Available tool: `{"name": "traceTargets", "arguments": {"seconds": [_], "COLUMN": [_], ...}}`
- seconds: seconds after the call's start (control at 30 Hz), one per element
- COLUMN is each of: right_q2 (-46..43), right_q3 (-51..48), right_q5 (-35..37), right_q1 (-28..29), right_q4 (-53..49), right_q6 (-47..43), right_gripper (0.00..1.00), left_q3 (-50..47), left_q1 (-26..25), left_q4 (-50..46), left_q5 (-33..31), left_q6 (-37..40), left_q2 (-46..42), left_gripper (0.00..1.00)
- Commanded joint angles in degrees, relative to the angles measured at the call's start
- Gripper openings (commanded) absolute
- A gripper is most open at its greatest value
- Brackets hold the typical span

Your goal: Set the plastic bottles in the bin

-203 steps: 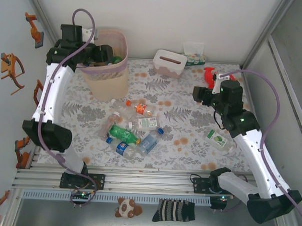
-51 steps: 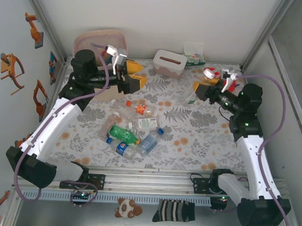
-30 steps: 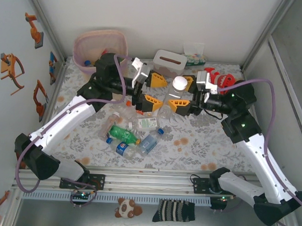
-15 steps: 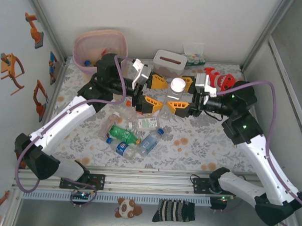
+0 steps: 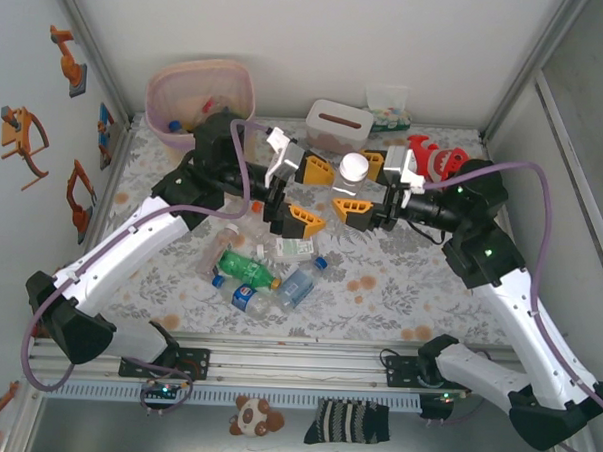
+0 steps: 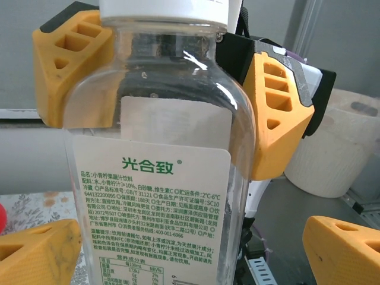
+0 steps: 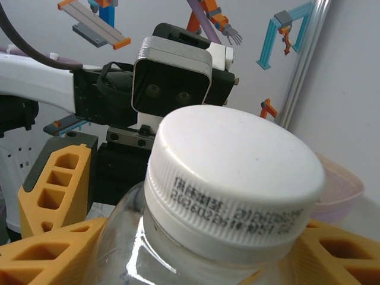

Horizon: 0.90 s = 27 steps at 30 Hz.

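Bottle point(image 6: 157, 196) base beyond left-wrist lower edge; bin point(image 5: 200, 64) contents too small

The white-capped bottle point(image 5: 355, 166) has been lifted off the table point(image 5: 399, 290), well right of the tissue box point(image 5: 338, 126), and carried just before it by the right gripper point(image 5: 362, 186). The left gripper point(image 5: 312, 193) has been brought there from far left, jaws spread wider beside it.

Both arms folded inward, claws facing each other mid-air, almost meeting.
Left arm point(image 5: 130, 249): elbow low at left, forearm angled up-right, wrist level.
Left claw point(image 5: 318, 195): jaws spread wide, fingers point(image 6: 347, 249) clear of bottle point(image 6: 160, 148).
Right arm point(image 5: 519, 296): elbow low at right, forearm angled up-left.
Right claw point(image 5: 358, 186): fingers point(image 6: 276, 113) clamped on bottle shoulder, just below cap.
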Motion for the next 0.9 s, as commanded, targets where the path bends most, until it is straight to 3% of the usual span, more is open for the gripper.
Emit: {"name": "traceTargets", "arguments": {"seconds": [0.0,0.13,0.3,0.6,0.87], "right_q2": [-0.15,0.02,0.2,0.55,0.46], "right_q3": [0.68,0.29,0.86,0.93,0.69], "right_q5": [-1.01,-6.59,-8.43,0.07,0.64], "right_q1": [0.22,0.66,1.87,2.63,2.63], "right_q4": [4.29,8.47,8.64,6.81,6.4], "right_q6": [-0.01,3.46,3.9,3.39,2.94], "right_gripper": [0.39,0.39,0.39,0.39,0.39], "left_q3": [1.46,1.25,0.93,0.84,0.54], "left_q1": [-0.71,-0.83,-0.82,-1.38,-1.47], "left_q4": [1.71,2.33,3.03,4.47,4.47], "left_q5": [5.27,4.52,2.48,2.66,2.64], "left_q6": [-1.15,-1.14,-0.92,-1.37,-1.25], "left_q2": [0.06,0.27,0.08,-0.06,-0.23], "left_gripper": [0.94,0.93,0.92,0.84,0.7]}}
